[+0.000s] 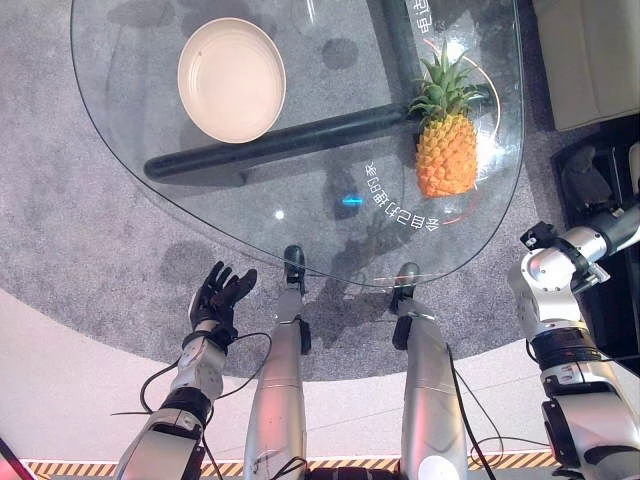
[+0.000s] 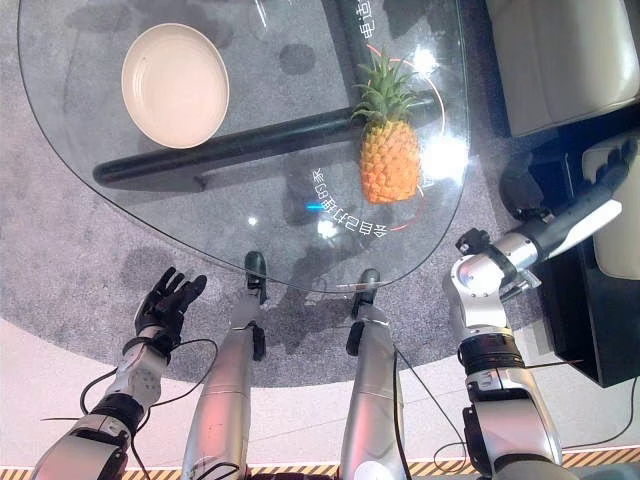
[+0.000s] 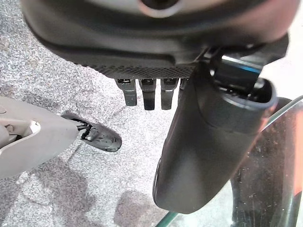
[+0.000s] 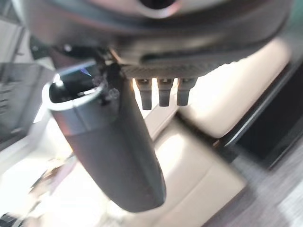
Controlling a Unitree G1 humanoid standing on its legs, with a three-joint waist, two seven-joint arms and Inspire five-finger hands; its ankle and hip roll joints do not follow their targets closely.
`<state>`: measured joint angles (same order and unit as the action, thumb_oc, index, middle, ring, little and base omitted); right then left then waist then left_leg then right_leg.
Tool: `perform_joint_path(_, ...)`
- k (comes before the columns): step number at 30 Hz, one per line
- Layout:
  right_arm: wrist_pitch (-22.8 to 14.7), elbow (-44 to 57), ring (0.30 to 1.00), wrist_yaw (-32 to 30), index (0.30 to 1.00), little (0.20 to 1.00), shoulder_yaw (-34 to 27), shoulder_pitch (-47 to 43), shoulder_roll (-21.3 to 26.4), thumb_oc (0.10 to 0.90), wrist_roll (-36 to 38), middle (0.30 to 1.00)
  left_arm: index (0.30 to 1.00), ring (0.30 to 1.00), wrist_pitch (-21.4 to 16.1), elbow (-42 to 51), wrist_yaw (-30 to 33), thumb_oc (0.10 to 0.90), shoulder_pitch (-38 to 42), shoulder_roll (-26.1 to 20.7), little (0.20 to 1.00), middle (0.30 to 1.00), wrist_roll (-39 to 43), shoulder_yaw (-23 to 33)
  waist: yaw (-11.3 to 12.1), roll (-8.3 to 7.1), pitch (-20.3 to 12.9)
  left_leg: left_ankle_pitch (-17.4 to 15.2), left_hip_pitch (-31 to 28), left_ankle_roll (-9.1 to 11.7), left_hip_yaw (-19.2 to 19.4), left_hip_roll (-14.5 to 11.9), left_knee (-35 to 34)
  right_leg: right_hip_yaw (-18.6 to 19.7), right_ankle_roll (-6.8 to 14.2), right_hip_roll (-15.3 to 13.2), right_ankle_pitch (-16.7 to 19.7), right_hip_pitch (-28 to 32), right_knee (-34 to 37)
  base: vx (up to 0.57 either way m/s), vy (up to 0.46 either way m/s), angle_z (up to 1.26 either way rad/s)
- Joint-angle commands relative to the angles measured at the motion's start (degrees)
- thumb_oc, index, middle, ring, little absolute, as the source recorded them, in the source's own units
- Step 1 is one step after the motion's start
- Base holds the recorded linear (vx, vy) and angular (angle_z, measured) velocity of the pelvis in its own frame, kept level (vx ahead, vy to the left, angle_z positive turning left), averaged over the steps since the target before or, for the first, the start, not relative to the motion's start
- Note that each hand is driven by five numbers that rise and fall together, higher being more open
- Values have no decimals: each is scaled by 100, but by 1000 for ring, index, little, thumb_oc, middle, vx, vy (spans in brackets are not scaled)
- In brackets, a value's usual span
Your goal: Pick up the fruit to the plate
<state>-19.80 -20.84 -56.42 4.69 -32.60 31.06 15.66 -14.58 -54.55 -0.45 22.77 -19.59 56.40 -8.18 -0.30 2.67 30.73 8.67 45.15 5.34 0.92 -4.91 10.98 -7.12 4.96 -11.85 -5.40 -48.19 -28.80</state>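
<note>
A pineapple (image 1: 445,150) with green leaves lies on its side on the right part of the glass table (image 1: 120,120). An empty cream plate (image 1: 231,78) sits on the table's far left. My left hand (image 1: 220,293) hangs open below the table's near edge, over the carpet, fingers straight and holding nothing (image 3: 203,142). My right hand (image 2: 618,165) is stretched out far to the right, away from the table and beside the sofa. Its fingers are straight and it holds nothing (image 4: 118,151).
A beige sofa (image 2: 560,60) stands at the back right, and a black low cabinet (image 2: 600,310) is beside my right arm. A dark bar of the table's base (image 1: 280,145) runs under the glass. Grey carpet (image 1: 60,230) lies around the table.
</note>
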Motion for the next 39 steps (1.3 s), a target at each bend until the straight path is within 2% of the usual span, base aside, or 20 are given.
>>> perform_joint_path(1, -132, 1192, 900, 432, 900, 900, 12, 224, 248, 800, -798, 900, 900, 900, -335, -34, 105, 800, -464, -31, 900, 900, -219, 152, -128, 68, -94, -565, 62, -117, 224, 146, 529, -71, 124, 182, 601, 78, 802, 1, 48, -6)
perform_joint_path(5, -166, 1876, 900, 964, 900, 900, 178, 419, 61, 800, -1041, 900, 900, 900, -372, -14, 79, 800, -569, 76, 900, 900, -268, 230, -178, 77, -94, -537, 26, -113, 271, 154, 490, -58, 106, 179, 571, 102, 823, 3, 49, -1)
perform_joint_path(8, -152, 2072, 900, 1361, 900, 900, 292, 433, 14, 800, -972, 900, 900, 900, -388, -24, 49, 800, -596, 123, 900, 900, -283, 250, -188, 91, -94, -519, 2, -101, 304, 147, 468, -59, 93, 178, 548, 122, 825, 4, 25, 1)
perform_joint_path(11, 26, 2192, 900, 1797, 900, 900, 471, 427, -16, 800, -717, 900, 900, 900, -410, -62, 25, 800, -595, 157, 900, 900, -264, 226, -186, 102, -94, -499, -31, -92, 330, 150, 445, -63, 77, 186, 525, 156, 824, 2, 11, 0)
perform_joint_path(18, 308, 2263, 900, 2186, 900, 900, 819, 466, -89, 800, -551, 900, 900, 900, -421, -73, 24, 800, -596, 218, 900, 900, -261, 139, -172, 110, -94, -471, -68, -87, 377, 154, 414, -92, 49, 177, 525, 189, 844, 5, 5, -2)
perform_joint_path(30, 677, 1803, 900, 2206, 900, 900, 1177, 433, -89, 800, -21, 900, 900, 900, -414, -138, 32, 800, -550, 198, 900, 900, -243, 22, -130, 118, -94, -431, -116, -82, 405, 168, 363, -147, 33, 181, 534, 223, 848, 0, 0, 0)
perform_joint_path(39, 865, 1396, 900, 1631, 900, 900, 1146, 308, -146, 800, -270, 900, 900, 900, -413, -78, 104, 800, -540, 210, 900, 900, -247, -76, -84, 150, -94, -425, -76, -103, 394, 184, 371, -158, 37, 184, 543, 163, 804, 0, 0, 0)
